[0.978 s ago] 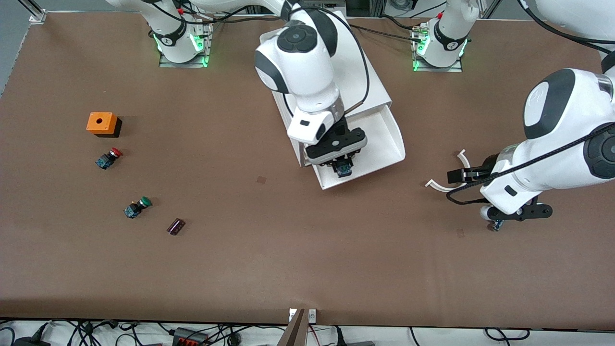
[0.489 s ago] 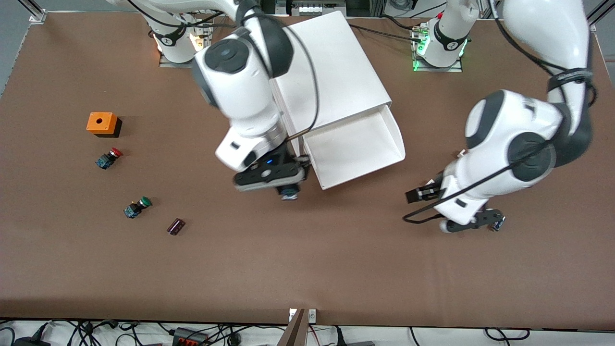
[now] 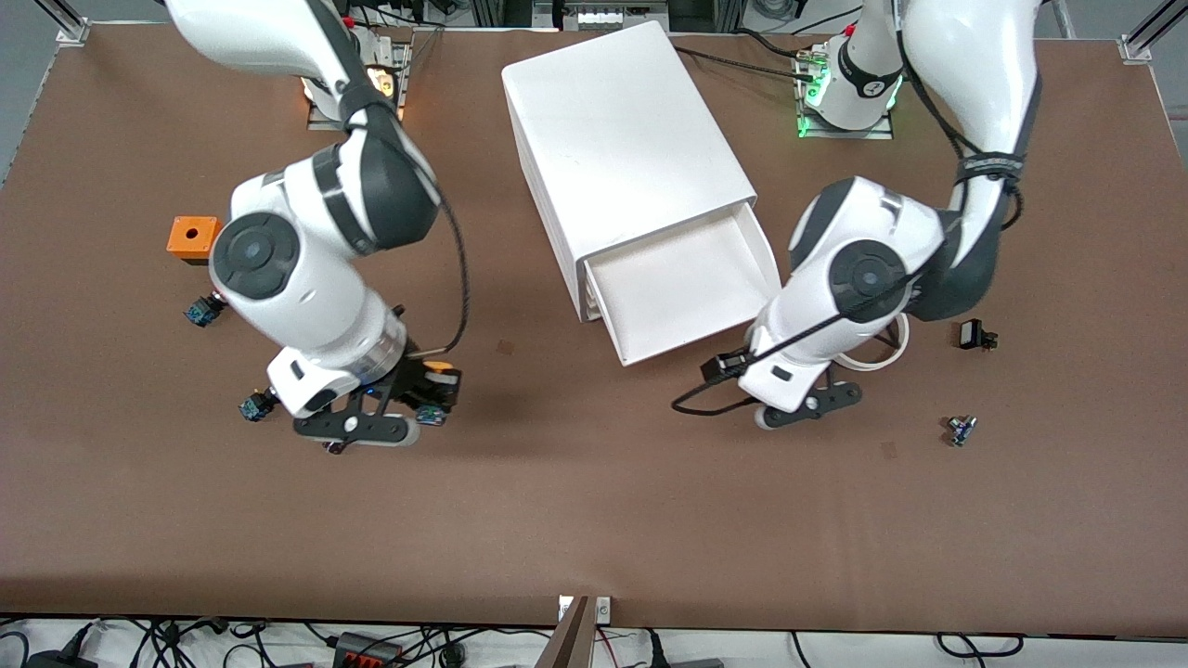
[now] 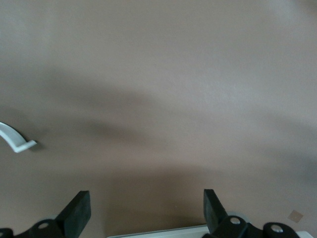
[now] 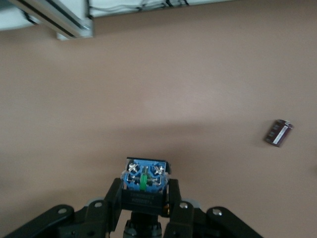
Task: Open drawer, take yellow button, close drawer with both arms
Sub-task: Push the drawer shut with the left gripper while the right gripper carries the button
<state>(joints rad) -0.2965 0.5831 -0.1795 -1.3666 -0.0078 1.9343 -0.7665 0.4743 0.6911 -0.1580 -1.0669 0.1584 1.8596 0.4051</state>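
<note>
The white cabinet (image 3: 622,130) stands mid-table with its top drawer (image 3: 733,250) pulled open; the tray looks empty. My right gripper (image 3: 422,408) hangs over the table toward the right arm's end, shut on the button (image 3: 430,415). In the right wrist view the button's blue body (image 5: 145,179) sits clamped between the fingers of the right gripper (image 5: 145,198), and its cap is hidden. My left gripper (image 3: 800,408) hangs high over the table beside the open drawer's front corner. In the left wrist view the left gripper (image 4: 146,208) is open and empty.
An orange box (image 3: 190,237), a partly hidden red-capped button (image 3: 200,311) and a green-capped button (image 3: 252,405) lie by the right arm. A small maroon part (image 5: 278,133) lies near the right gripper. A white curved piece (image 3: 886,357) and two small parts (image 3: 974,334) (image 3: 961,430) lie toward the left arm's end.
My right arm has swung from the open drawer toward the right arm's end of the table with the button. My left arm has moved in toward the drawer's front.
</note>
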